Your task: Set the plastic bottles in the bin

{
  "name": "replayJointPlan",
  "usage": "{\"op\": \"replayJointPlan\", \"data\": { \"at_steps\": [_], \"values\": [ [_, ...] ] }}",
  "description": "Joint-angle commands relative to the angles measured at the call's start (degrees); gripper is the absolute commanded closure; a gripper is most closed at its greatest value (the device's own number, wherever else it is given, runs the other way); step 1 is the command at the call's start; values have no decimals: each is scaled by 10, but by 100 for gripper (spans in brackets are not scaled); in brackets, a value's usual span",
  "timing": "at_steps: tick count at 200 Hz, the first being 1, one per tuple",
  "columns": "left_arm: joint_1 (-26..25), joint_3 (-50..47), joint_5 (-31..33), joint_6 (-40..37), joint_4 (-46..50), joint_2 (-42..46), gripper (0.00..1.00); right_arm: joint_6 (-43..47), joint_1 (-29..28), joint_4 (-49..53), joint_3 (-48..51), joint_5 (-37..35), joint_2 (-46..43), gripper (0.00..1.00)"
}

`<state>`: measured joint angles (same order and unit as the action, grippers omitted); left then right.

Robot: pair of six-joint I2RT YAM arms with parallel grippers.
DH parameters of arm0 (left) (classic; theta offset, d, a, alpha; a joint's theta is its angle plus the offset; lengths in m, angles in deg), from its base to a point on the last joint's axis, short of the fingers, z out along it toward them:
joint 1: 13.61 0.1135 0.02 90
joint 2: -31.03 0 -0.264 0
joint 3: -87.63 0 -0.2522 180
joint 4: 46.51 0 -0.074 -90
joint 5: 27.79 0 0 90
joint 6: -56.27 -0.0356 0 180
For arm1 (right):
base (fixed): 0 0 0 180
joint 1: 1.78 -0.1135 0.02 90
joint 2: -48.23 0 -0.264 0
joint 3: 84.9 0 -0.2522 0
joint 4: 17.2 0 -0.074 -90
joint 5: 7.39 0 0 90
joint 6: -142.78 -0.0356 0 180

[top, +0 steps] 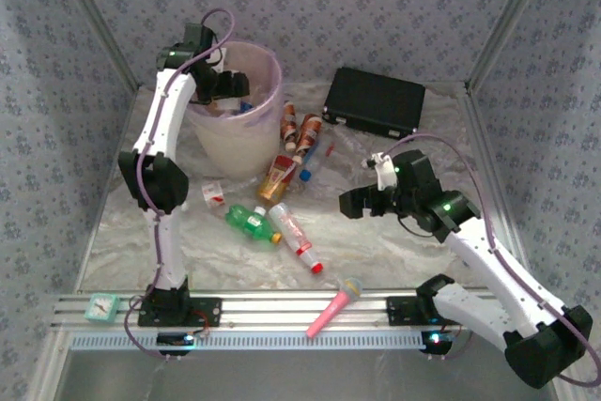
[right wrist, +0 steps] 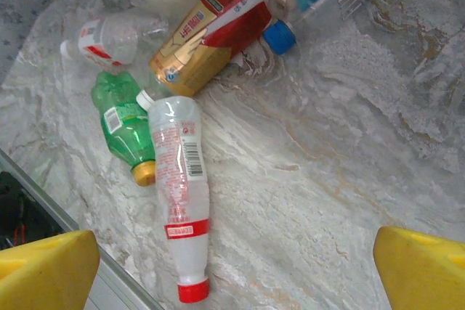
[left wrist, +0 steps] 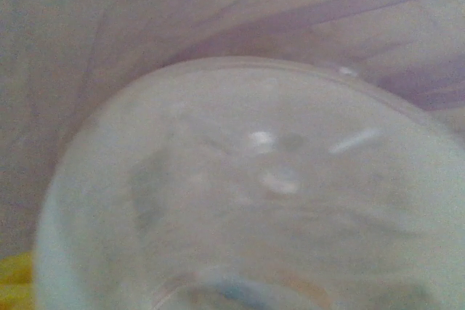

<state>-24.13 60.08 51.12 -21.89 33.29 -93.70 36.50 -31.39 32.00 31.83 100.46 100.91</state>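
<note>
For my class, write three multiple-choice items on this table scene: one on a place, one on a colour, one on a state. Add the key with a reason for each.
1. The left claw is: A over the bin; B beside the black case; C above the pink microphone.
2. The cap of the long clear bottle beside the green bottle is: A blue; B red; C white.
3. The right claw is: A shut on the green bottle; B shut on the pink microphone; C open, holding nothing.

Key: 1 A, the top view shows it above the bin's opening. 2 B, the right wrist view shows a red cap. 3 C, its yellow fingers stand wide apart over bare table.
</note>
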Motion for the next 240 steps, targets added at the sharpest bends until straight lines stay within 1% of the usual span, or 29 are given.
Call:
{"op": "replayJointPlan", "data": {
  "at_steps": [1,16,32,60,87,97,116,142,169,184,199,210,223,240],
  "values": [
    [-3,40,-15,2,8,4,8,12,-19,32,-12,-38,0,1],
    [-3,52,-15,2,12,10,0,6,-38,42,-14,-65,1,1],
    [-1,69,-17,3,16,16,0,5,-77,69,-24,-124,9,0],
    [2,110,-12,2,37,32,0,-3,-166,100,-46,-227,48,0],
    [13,123,2,3,44,74,0,-25,-269,98,-70,-308,129,2],
    [16,122,11,3,50,96,0,-33,-297,89,-77,-322,165,2],
    [19,98,29,0,55,145,0,-43,-330,60,-84,-320,223,4],
    [19,0,28,5,32,238,0,-47,-352,7,-87,-295,286,7],
    [21,-155,8,26,-37,360,0,-48,-357,-7,-90,-285,329,9],
    [29,-234,-17,47,-70,423,0,-47,-356,-27,-89,-278,349,11],
    [36,-315,-46,68,-105,479,0,-50,-347,-65,-77,-242,367,13],
    [38,-357,-62,79,-115,506,0,-59,-339,-83,-72,-223,380,15],
    [38,-391,-78,87,-115,524,0,-57,-339,-90,-75,-219,396,17],
    [38,-426,-80,96,-122,542,0,-50,-336,-94,-81,-215,417,18]
  ]
}}
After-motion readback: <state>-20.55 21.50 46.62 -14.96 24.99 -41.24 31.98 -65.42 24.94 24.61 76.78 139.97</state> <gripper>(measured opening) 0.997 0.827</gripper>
